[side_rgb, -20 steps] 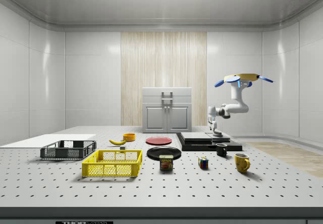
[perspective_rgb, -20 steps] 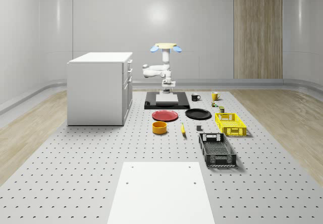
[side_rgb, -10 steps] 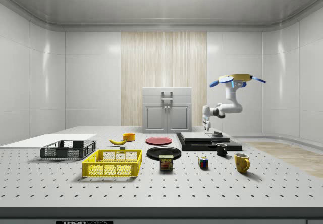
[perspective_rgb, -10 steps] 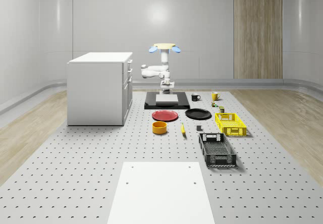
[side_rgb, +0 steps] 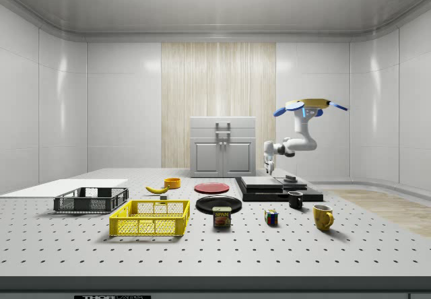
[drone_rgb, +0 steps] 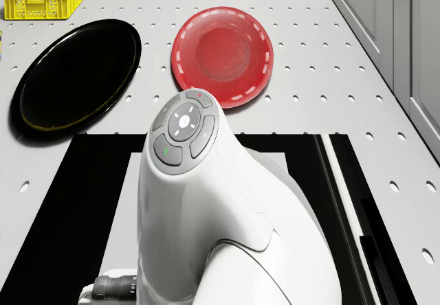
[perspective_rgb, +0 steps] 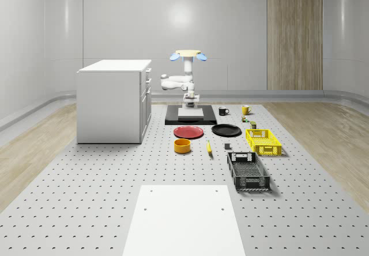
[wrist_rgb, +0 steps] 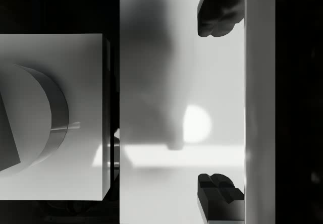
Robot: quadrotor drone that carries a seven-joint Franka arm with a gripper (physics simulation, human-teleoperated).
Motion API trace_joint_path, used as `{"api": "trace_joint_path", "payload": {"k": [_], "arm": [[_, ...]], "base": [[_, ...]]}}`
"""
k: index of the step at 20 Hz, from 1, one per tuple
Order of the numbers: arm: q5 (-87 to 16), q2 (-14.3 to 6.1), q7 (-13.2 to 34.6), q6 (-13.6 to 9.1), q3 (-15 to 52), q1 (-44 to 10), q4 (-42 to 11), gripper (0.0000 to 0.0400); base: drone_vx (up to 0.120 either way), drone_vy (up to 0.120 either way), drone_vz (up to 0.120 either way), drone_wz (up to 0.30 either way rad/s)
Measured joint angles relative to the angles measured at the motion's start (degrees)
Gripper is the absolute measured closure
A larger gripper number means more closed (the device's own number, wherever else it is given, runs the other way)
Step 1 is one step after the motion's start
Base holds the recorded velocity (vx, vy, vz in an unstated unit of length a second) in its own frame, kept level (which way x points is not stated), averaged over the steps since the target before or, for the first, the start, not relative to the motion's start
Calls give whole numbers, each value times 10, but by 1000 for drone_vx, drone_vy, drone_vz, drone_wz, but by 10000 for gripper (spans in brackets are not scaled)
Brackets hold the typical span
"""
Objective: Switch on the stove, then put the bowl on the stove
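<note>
Meanwhile, with the drone (side_rgb: 308, 104) hovering over the stove (perspective_rgb: 191, 116) and the jaws (wrist_rgb: 220, 105) spread wide above its plate, the bowl (perspective_rgb: 182, 146) is seen on the tabletop (perspective_rgb: 104, 181) beyond the red plate (perspective_rgb: 188, 132), judged light, rigid and best taken by its rim.

I count two plates: one red plate (perspective_rgb: 188, 132), one black plate (perspective_rgb: 226, 130). Two crates: yellow crate (perspective_rgb: 263, 141), black crate (perspective_rgb: 248, 170). Two mugs: black mug (side_rgb: 295, 200), yellow mug (side_rgb: 322, 217). One orange bowl (perspective_rgb: 182, 146), one banana (side_rgb: 157, 189), one can (side_rgb: 221, 217), one cube (side_rgb: 271, 217), one stove (perspective_rgb: 191, 115), one cabinet (perspective_rgb: 113, 100).
</note>
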Motion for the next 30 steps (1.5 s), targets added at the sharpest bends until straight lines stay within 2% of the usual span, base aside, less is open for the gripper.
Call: {"api": "trace_joint_path", "payload": {"k": [30], "arm": [[9,-23,3,21,3,-4,1,0]], "base": [[120,0,0,0]]}}
